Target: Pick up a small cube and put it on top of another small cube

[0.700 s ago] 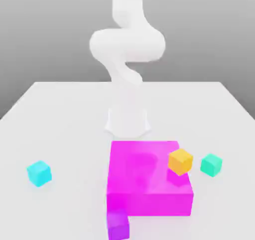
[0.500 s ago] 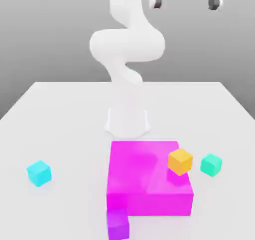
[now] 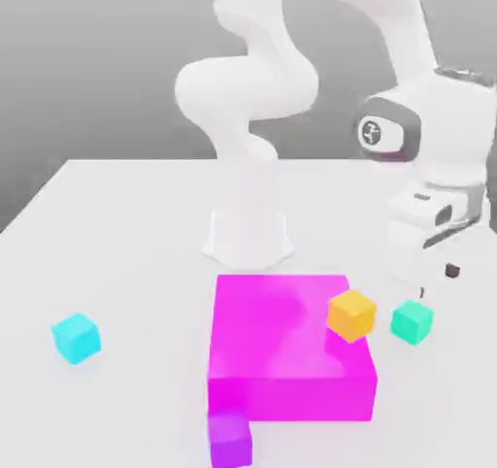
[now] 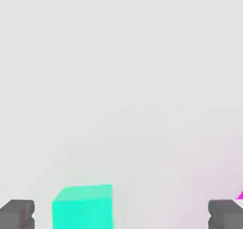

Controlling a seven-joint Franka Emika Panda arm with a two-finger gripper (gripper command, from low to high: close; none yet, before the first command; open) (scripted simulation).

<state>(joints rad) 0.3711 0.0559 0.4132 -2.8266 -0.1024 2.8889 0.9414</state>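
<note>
- Gripper (image 4: 121, 214) hangs over the white table (image 3: 126, 252), jaws spread wide, holding nothing.
- Small mint-green cube (image 3: 413, 321) rests on the table below the gripper; in the hand view it sits between the fingertips (image 4: 17, 213), nearer one.
- Magenta block (image 3: 281, 359) lies just beside it.

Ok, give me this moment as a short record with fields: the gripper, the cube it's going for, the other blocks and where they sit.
gripper: gripper above the table, jaws open, nothing held
target: mint cube on the table, between the jaws in the hand view, untouched
orange cube: orange cube on the magenta block, beside the mint cube
cyan cube: cyan cube alone on the exterior view's left
purple cube: purple cube at the magenta block's near corner
stacking: not yet begun
</note>
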